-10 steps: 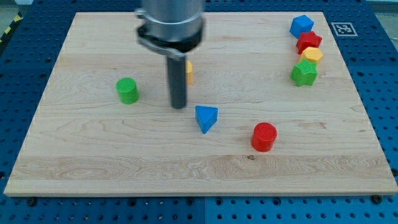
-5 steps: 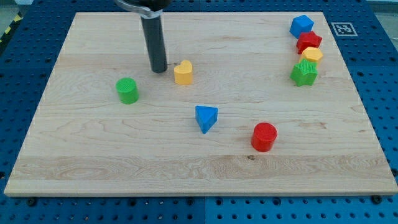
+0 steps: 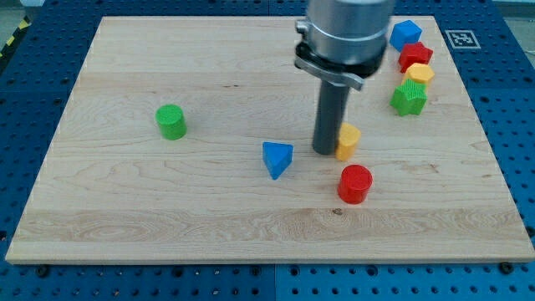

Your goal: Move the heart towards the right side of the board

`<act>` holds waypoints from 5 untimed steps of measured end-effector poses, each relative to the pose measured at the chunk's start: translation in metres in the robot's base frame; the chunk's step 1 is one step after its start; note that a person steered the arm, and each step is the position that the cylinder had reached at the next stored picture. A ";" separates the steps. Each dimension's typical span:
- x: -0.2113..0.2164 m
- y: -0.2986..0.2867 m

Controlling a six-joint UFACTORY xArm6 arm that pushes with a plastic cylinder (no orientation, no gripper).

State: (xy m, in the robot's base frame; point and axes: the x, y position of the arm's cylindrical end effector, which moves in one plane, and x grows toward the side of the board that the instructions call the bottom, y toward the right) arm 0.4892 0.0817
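Note:
The yellow heart (image 3: 349, 141) lies right of the board's middle, just above the red cylinder (image 3: 355, 183). My tip (image 3: 325, 150) touches the heart's left side; the rod partly hides the heart. The blue triangle (image 3: 277, 158) lies to the left of my tip, a short way apart.
A green cylinder (image 3: 170, 121) stands at the view's left. At the top right are a blue block (image 3: 405, 34), a red star-like block (image 3: 415, 56), a yellow block (image 3: 420, 73) and a green star-like block (image 3: 409, 98). The wooden board (image 3: 125, 209) is edged by a blue pegboard.
The yellow heart has moved right and down, from the upper middle to just above the red cylinder. My tip went from the heart's left side to follow it rightward.

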 end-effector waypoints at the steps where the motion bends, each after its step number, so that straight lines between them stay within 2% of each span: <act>1: 0.010 0.029; 3: 0.008 0.065; 5: 0.006 0.047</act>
State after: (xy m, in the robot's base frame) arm 0.4952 0.1286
